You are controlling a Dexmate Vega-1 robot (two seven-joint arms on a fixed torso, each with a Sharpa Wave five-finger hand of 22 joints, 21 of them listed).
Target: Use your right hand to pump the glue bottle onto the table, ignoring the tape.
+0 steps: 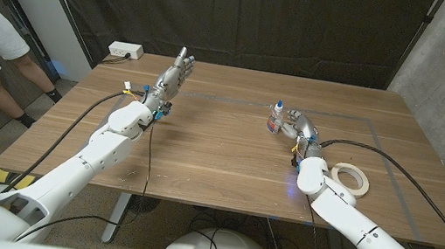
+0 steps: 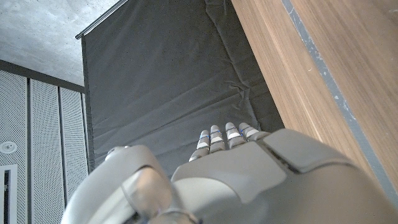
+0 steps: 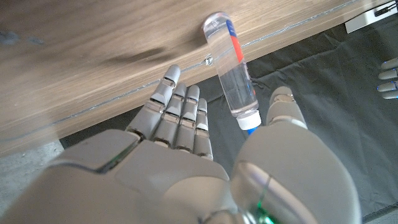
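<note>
Wooden table [image 1: 218,155] is carrying the upright glue bottle [image 1: 274,119], standing just beside the right hand [image 1: 295,125], whose spread, empty fingers [image 3: 180,112] are flanking it.

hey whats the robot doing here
The right hand is open right beside a clear glue bottle standing upright on the wooden table; no grip shows yet. The left hand hangs open above the table, holding nothing. A tape roll lies untouched by the right arm.
</note>
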